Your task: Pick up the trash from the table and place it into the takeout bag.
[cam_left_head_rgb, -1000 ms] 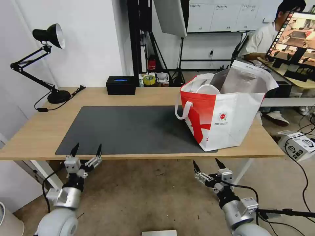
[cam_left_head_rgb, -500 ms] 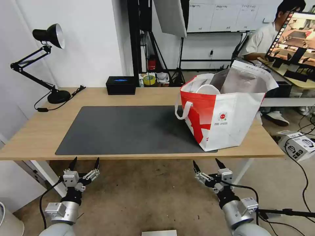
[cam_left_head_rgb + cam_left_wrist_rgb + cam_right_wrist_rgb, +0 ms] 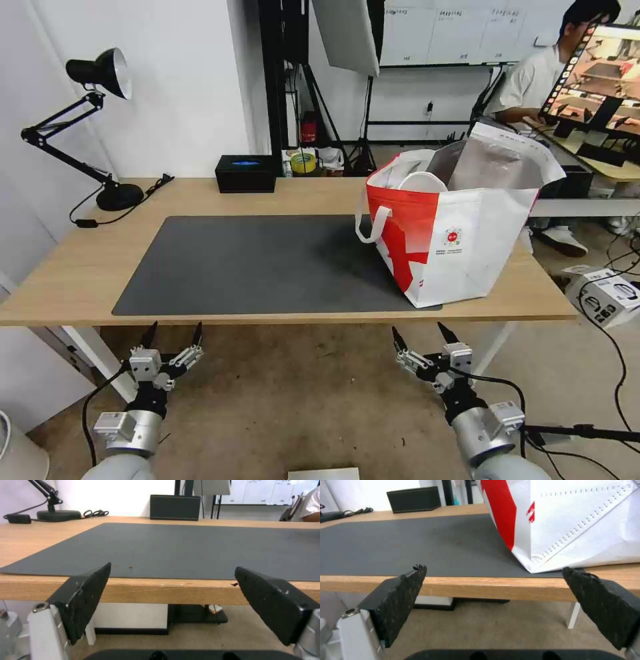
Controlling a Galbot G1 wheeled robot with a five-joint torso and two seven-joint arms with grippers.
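Both arms hang low in front of the long light-wood table (image 3: 80, 267), below its near edge; the left gripper (image 3: 172, 335) sits under the near-left corner of the large dark grey rectangular mat (image 3: 260, 263), its two black fingers spread wide with nothing between them; the right gripper (image 3: 420, 337) sits under the near edge toward the right, its fingers likewise apart and empty.

The large boxy red-and-white insulated takeout bag (image 3: 460, 233) stands upright on the right end of the table, mouth open, silver foil lining showing; a white round rim (image 3: 422, 181) pokes up inside it, and I cannot tell what else is in there. No loose trash lies on the mat or the bare wood, so the clearing looks done to me.

From the right gripper the bag lies at about one o'clock, up and beyond the table edge; from the left gripper it lies at about two o'clock, well apart; the right arm is plainly the nearer.
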